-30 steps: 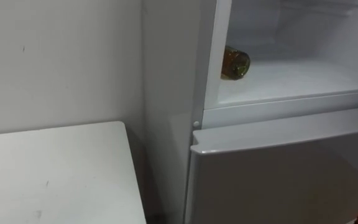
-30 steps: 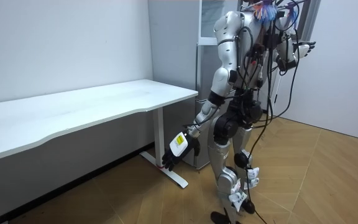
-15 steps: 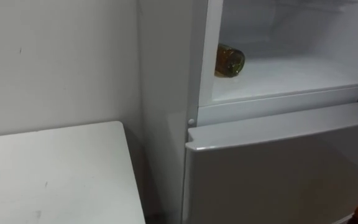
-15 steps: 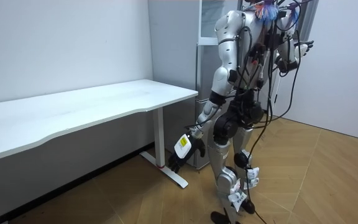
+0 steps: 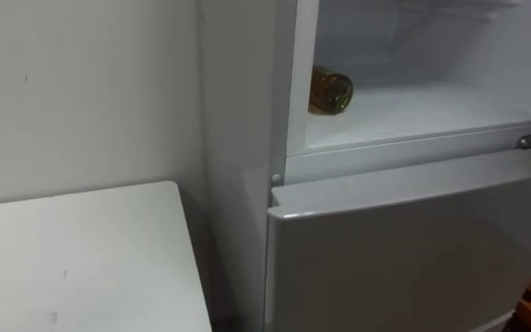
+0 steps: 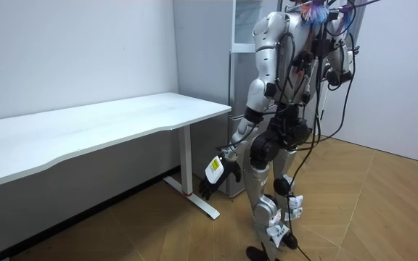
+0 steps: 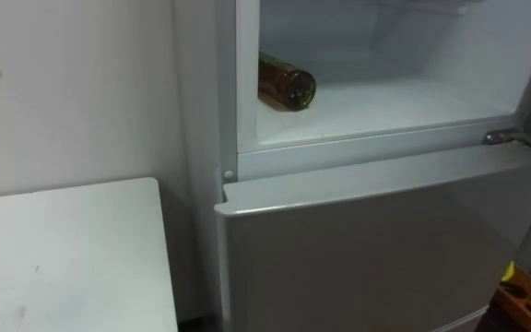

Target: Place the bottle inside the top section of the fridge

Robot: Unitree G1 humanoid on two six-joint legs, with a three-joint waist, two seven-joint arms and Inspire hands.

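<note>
The bottle [image 5: 330, 90] lies on its side at the left of the fridge's [image 5: 240, 157] open upper compartment, above the shut lower door [image 5: 404, 249]. A table [image 5: 81, 263] stands left of the fridge.

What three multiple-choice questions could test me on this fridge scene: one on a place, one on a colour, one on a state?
1. Where is the bottle?
A. on the floor
B. in the upper fridge
C. on a chair

2. What colour is the table?
A. white
B. black
C. red

3. How does the bottle rest?
A. upright
B. on its side
C. hanging from a hook

Answers:
1 B, it sits at the left of the open upper fridge.
2 A, the table top beside the fridge shows white.
3 B, its round end faces the camera and its length runs along the shelf.
</note>
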